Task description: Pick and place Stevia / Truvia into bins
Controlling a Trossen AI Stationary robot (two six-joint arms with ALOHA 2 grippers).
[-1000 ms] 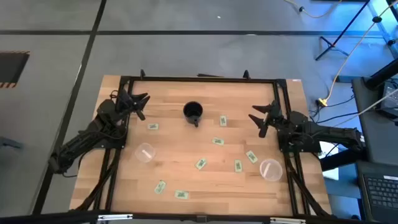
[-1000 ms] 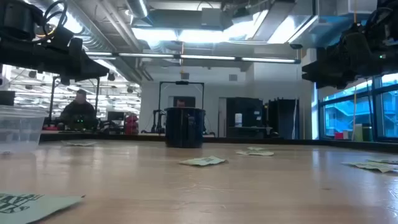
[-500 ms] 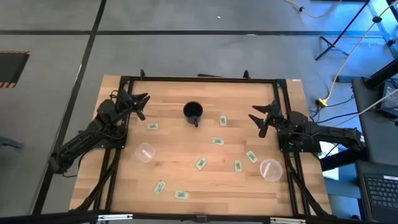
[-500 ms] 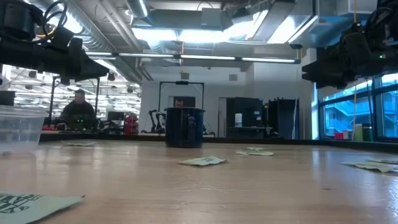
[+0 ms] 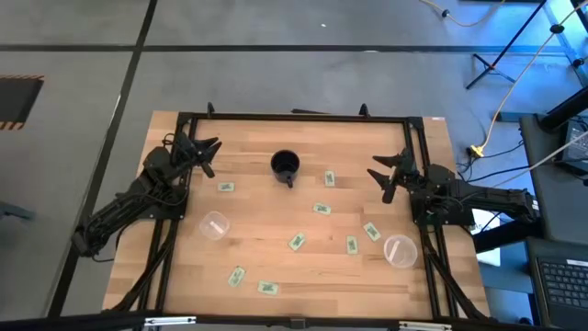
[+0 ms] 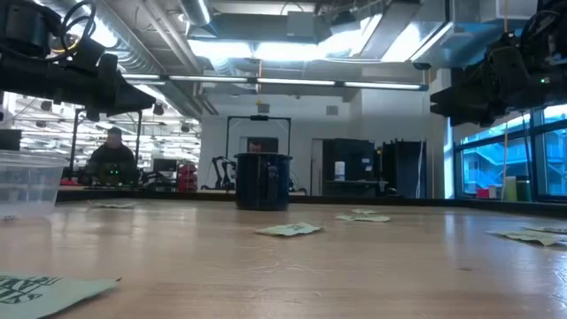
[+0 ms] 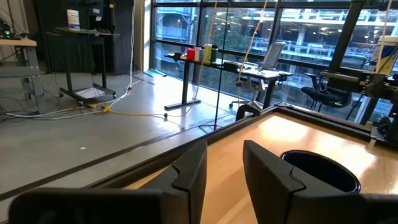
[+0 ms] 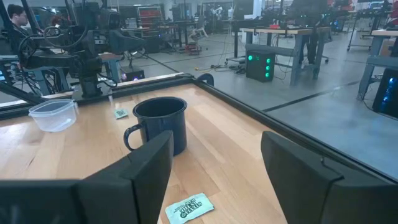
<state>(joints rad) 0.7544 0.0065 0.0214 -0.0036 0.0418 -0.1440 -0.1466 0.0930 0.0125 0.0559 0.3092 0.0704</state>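
I have both arms parked over the far half of the table [image 5: 303, 280], nothing held. Left gripper [image 5: 208, 152] sits near the far-left corner, fingers [image 7: 189, 171] a narrow gap apart, empty. Right gripper [image 5: 384, 175] is at the right side, fingers [image 8: 152, 165] spread wide, empty. Both hang above the wood, not touching it.

Eight sachets lie flat and loose on the table, none in a cup:
- one [image 5: 226, 188] just right of the left gripper
- one [image 5: 330, 178] right of the black mug [image 5: 285, 166]
- one [image 5: 321, 209] mid-table
- one [image 5: 296, 242] nearer me from that
- two [image 5: 351, 245] and [image 5: 371, 232] left of the right cup
- two [image 5: 236, 276] and [image 5: 267, 288] near the front edge

Left cup [image 5: 214, 225] stands upright on the left side, well apart from the right cup [image 5: 400, 249] near the right edge, close to the right arm's base. Both look empty from above.

The right wrist view shows the mug's handle turned to the left, with a sachet [image 8: 189, 208] between the fingers' line of sight and the mug. In the low view a person [image 6: 111, 159] sits at a desk in the room behind.
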